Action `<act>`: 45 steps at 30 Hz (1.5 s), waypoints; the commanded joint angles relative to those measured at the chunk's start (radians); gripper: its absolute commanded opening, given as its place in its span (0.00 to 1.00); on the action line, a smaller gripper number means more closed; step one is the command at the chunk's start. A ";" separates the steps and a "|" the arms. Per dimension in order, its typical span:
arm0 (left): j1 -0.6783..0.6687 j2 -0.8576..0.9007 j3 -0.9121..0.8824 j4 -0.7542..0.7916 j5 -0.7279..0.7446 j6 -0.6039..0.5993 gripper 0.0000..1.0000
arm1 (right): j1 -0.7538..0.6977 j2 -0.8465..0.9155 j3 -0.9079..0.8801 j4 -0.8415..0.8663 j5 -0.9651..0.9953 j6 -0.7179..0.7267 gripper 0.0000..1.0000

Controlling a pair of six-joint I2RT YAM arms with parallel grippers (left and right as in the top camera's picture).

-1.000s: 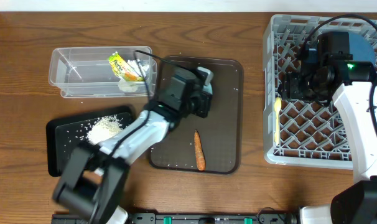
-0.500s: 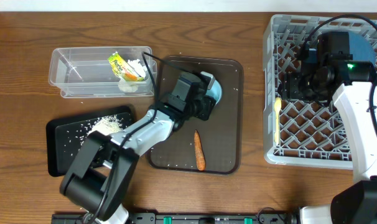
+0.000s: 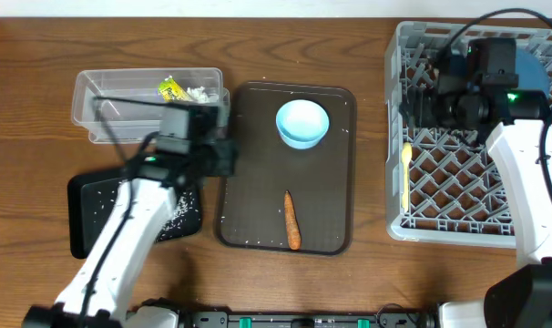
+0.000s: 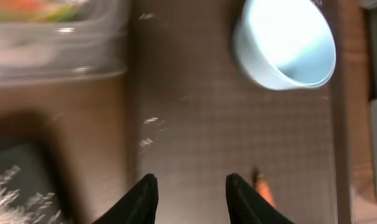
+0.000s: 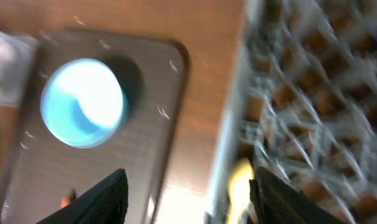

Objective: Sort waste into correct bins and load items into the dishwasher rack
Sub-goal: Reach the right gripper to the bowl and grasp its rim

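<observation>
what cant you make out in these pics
- Dark blue plate: overhead, mostly hidden by the right arm over the rack.
- Black tray: overhead, the left arm covers much of it, so the amount of rice is unclear.
- Carrot: left wrist, only a blurred bit beside a finger.
- Spoon: right wrist, a motion-blurred yellow smear.
- Clear tub: left wrist, contents blurred.
</observation>
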 commanded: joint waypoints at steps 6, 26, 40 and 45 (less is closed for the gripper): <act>0.116 -0.027 0.006 -0.082 -0.005 -0.002 0.39 | 0.190 0.124 0.006 0.161 -0.051 0.037 0.63; 0.119 -0.027 0.006 -0.087 -0.005 -0.002 0.41 | 0.343 0.461 0.007 0.315 0.027 0.211 0.12; 0.119 -0.027 0.006 -0.086 -0.005 -0.002 0.41 | 0.330 0.390 0.010 0.309 0.010 0.204 0.27; 0.119 -0.027 0.006 -0.086 -0.005 -0.001 0.42 | 0.321 0.304 0.010 0.310 0.090 0.179 0.36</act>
